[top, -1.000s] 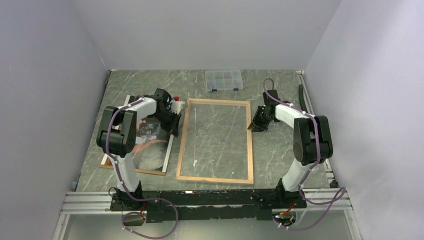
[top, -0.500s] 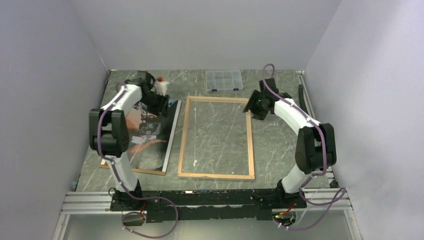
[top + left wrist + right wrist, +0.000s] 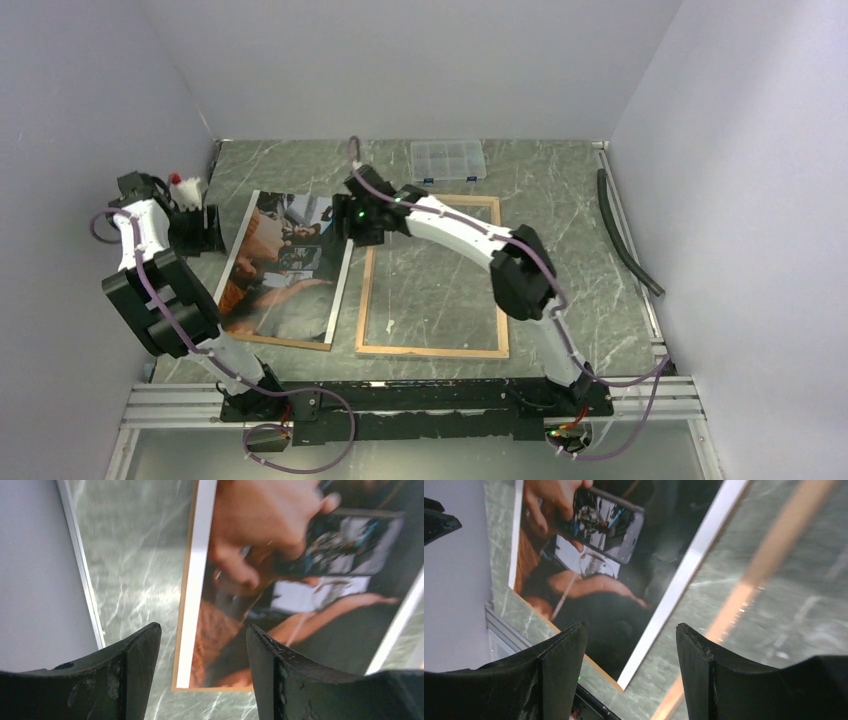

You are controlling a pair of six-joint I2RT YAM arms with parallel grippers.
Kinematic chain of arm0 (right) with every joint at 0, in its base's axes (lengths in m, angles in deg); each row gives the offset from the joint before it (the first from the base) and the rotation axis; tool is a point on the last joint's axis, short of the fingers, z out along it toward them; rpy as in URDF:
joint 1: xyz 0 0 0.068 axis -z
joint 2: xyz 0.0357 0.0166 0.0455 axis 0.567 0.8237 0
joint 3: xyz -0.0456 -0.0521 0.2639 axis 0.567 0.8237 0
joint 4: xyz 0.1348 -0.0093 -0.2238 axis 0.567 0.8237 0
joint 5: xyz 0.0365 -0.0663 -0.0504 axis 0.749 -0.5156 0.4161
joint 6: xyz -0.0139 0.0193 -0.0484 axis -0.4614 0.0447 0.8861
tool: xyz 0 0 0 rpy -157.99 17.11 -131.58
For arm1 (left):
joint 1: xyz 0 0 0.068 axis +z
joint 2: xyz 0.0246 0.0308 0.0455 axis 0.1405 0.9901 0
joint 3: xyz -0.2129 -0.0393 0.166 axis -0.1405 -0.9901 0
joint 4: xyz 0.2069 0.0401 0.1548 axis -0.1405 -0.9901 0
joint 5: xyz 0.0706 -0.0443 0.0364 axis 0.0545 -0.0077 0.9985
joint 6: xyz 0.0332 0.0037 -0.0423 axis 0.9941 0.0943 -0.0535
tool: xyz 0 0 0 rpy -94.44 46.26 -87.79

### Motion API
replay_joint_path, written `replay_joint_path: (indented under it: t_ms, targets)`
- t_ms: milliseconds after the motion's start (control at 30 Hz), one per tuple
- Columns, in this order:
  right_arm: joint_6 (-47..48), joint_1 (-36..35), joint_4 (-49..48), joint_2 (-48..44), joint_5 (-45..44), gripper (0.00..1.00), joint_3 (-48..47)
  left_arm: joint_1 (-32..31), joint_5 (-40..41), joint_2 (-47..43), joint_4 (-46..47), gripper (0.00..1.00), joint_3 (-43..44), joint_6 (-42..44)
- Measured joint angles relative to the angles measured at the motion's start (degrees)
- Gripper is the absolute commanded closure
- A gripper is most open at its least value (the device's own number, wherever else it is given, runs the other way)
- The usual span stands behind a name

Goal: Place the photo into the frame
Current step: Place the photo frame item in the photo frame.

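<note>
Photo (image 3: 285, 262), glossy rectangle, lies beside thin wooden frame (image 3: 432, 351).

No writing, label, brand, number or sign can be read in any view. The photo (image 3: 285, 262), lying near the tabletop's left edge, pictures a hand holding a phone. On the phone screen (image 3: 606, 527) only blurred patches of colour show in both wrist views, nothing that resolves into letters or figures. The clear compartment box (image 3: 448, 160) at the far edge of the tabletop is too small in the top view to tell whether it carries any marking.
</note>
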Motion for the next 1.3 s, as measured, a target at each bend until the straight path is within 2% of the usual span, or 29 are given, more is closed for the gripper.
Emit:
replay_joint_path:
  t_ms: [100, 233, 533, 767, 1033, 1300]
  targets:
    - [-0.74, -2.78, 1.57, 6.82, 1.42, 0.30, -5.49, 1.99, 2.95, -0.39, 2.05, 0.32, -6.16, 1.73]
    - [-1.38, -4.04, 4.83, 11.45, 1.70, 0.30, -7.02, 2.27, 6.01, -0.52, 5.22, 0.32, -12.24, 3.17]
    - [-3.87, -4.00, 6.10, 12.59, 1.84, 0.30, -5.31, 2.25, 12.00, -0.66, 15.58, 0.34, -18.36, 4.02]
    - [-5.33, -4.13, 5.07, 13.90, 2.25, 0.30, -5.35, 1.64, 12.28, 0.37, 18.80, 0.36, -20.79, 4.04]
    - [-7.54, -3.74, 4.92, 14.43, 3.26, 0.30, -5.62, -2.03, 11.45, -0.31, 21.07, 0.37, -23.76, 4.09]
    - [-11.76, -2.47, 0.09, 14.32, 6.25, 0.31, -3.61, -2.86, 9.25, -0.74, 21.35, 0.39, -24.63, 4.81]
